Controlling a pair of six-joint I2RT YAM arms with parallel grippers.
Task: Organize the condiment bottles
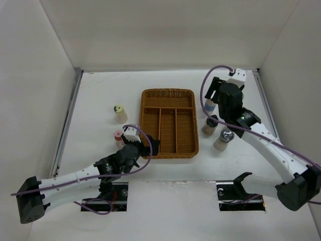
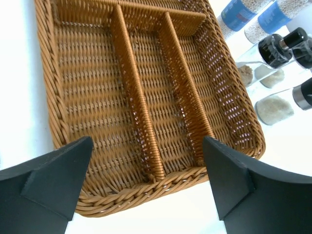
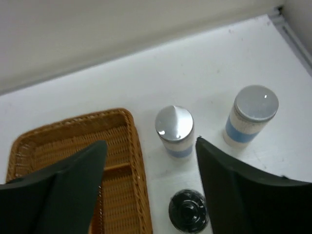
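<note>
The right hand [image 3: 150, 156] hangs wide open and empty above the silver-lidded jar [image 3: 174, 124]. That jar stands upright toward the far right corner of the desk [image 3: 204, 63], just beside the wicker tray [image 3: 134, 146], with a second silver-lidded jar [image 3: 253, 109] further right. This arm is clearly the nearer one, so a short drop onto the upright axis looks enough. The left hand [image 2: 147, 146], also open and empty, sits over the tray's near edge.

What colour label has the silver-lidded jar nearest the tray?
Blue; the jar shows best in the right wrist view.
</note>
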